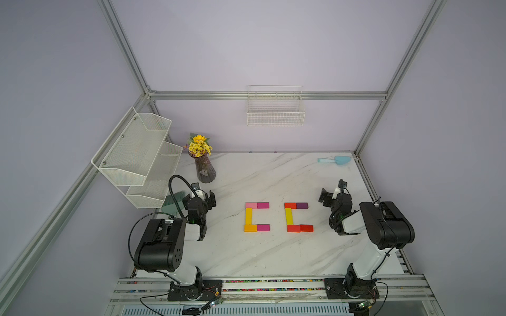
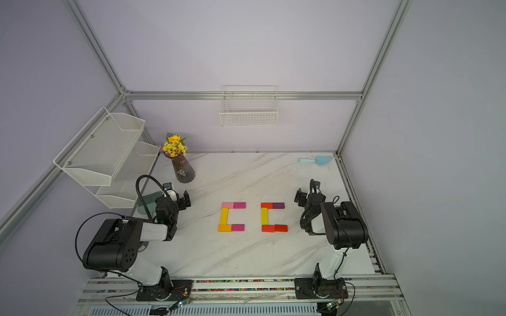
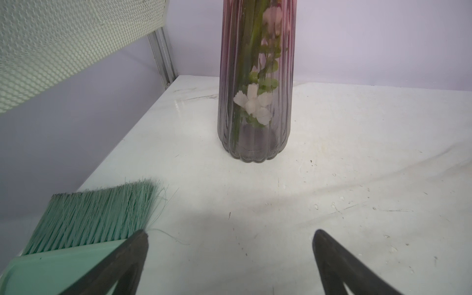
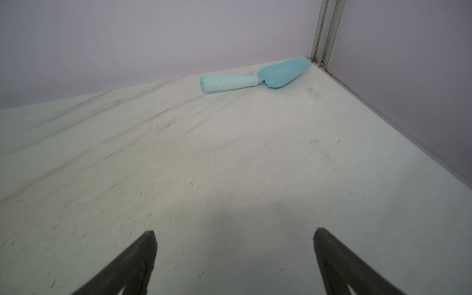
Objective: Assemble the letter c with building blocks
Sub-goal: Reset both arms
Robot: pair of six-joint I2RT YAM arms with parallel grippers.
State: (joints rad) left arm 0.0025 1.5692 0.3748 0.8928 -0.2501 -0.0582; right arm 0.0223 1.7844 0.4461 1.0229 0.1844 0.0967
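The building blocks lie flat mid-table in two C shapes, seen in both top views. The left shape (image 1: 248, 216) (image 2: 224, 216) has a yellow spine, light pink and magenta on top, orange and magenta below. The right shape (image 1: 288, 216) (image 2: 264, 216) has a yellow spine, red and dark purple on top, two red blocks below. My left gripper (image 1: 200, 196) (image 3: 229, 232) hovers left of them, open and empty, facing the vase. My right gripper (image 1: 335, 193) (image 4: 235, 231) is to their right, open and empty, facing the back corner.
A ribbed glass vase (image 1: 205, 171) (image 3: 252, 102) with yellow flowers stands back left. A green brush (image 1: 172, 203) (image 3: 97, 212) lies beside the left gripper. A light blue scoop (image 1: 335, 160) (image 4: 255, 76) lies in the back right corner. A mesh shelf (image 1: 137, 153) and a wire basket (image 1: 275, 109) hang on the walls.
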